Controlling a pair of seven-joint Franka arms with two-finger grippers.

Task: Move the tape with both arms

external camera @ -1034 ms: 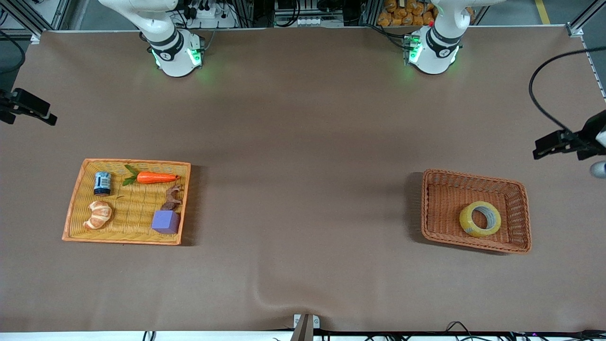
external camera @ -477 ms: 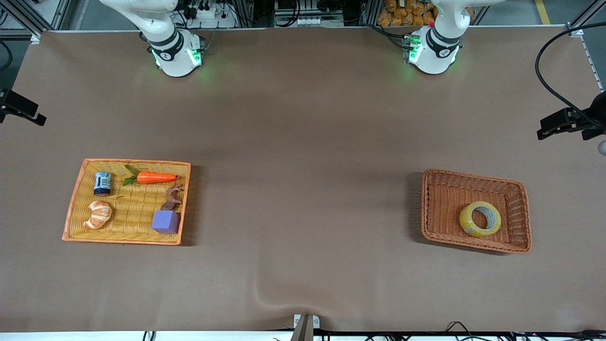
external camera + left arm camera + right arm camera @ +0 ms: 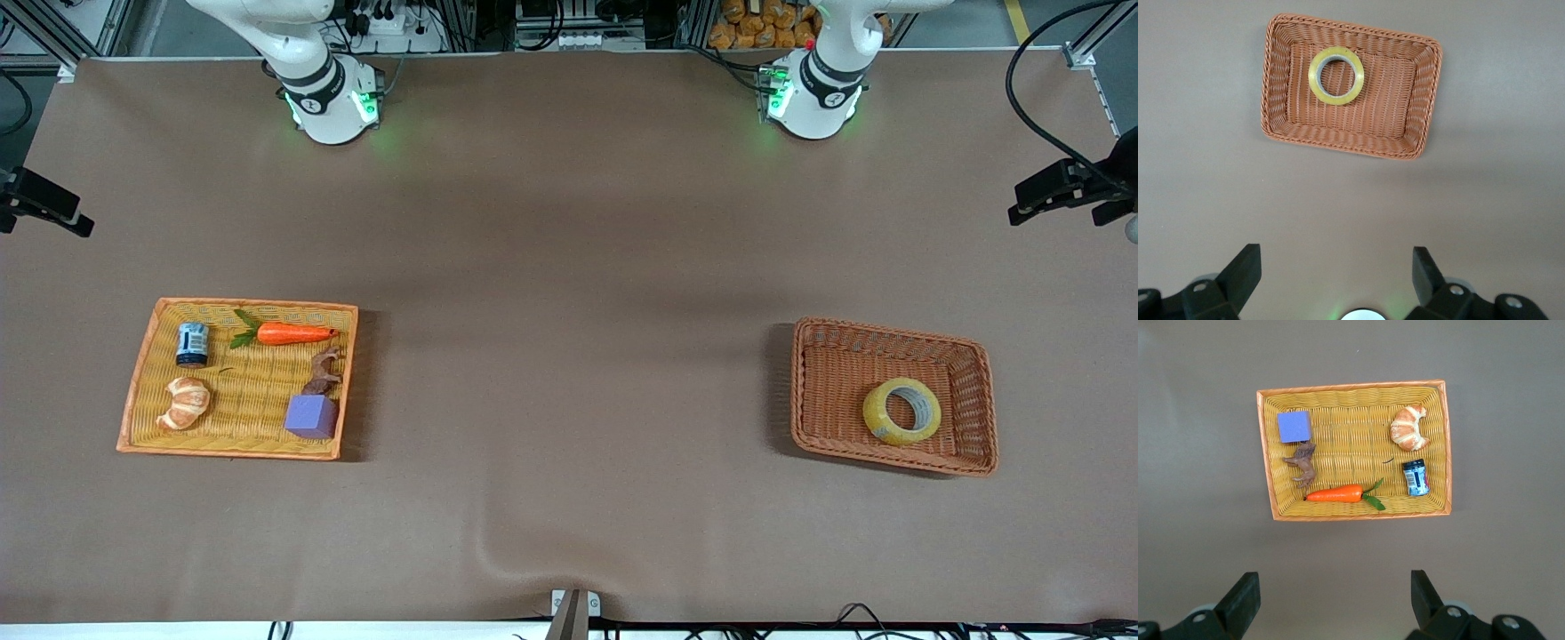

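Arms' upper links point(image 3: 267, 22) cut off

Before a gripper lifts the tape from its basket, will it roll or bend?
The tape lies flat in the basket, so it probably will not roll now; set on edge, it might. Its thick ring with a grey core looks stiff, and likely light. The glossy outside may be a bit slippery.

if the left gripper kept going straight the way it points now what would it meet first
Probably bare table. The left gripper, open, points straight down, short of the brown basket holding the tape. Nothing else shows in its line, though depth is unclear.
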